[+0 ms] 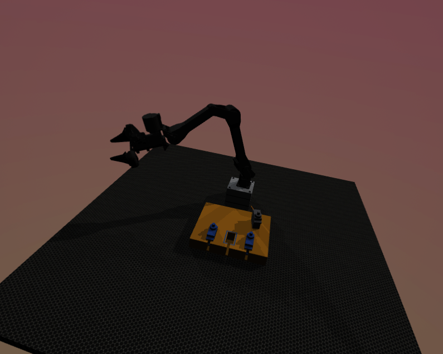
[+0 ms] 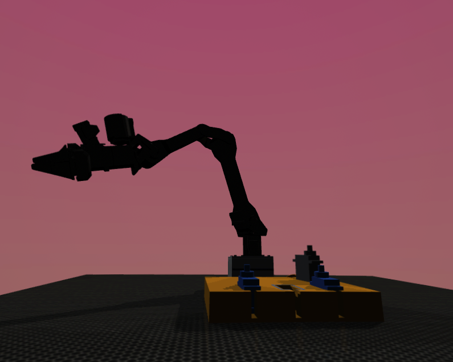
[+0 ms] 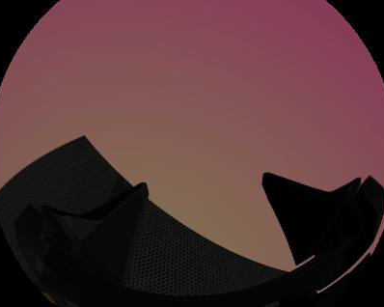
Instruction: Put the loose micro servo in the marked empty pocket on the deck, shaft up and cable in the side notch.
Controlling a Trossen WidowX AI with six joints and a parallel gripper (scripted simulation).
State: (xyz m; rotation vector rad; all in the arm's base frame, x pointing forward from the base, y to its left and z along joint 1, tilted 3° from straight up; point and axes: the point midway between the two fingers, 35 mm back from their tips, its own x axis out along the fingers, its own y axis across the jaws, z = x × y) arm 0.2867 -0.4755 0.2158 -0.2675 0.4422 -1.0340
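The loose micro servo (image 1: 256,220) (image 2: 306,264) is dark grey and stands upright on the back right of the orange deck (image 1: 206,222) (image 2: 273,305). The marked empty pocket (image 1: 230,237) (image 2: 285,287) sits in the deck's front row, with its notch running to the front edge. My gripper (image 1: 115,149) (image 2: 37,164) (image 3: 206,184) is open and empty. It hangs high in the air, far to the left of the deck, out over the mat's far left edge, with the fingers pointing away from the deck. The wrist view shows only my two fingers, sky and a strip of mat.
Two blue servos (image 1: 211,231) (image 1: 249,240) sit seated in the deck on either side of the pocket; they also show in the exterior view (image 2: 248,279) (image 2: 325,280). The arm's base (image 1: 240,190) stands just behind the deck. A black honeycomb mat (image 1: 137,289) covers the table.
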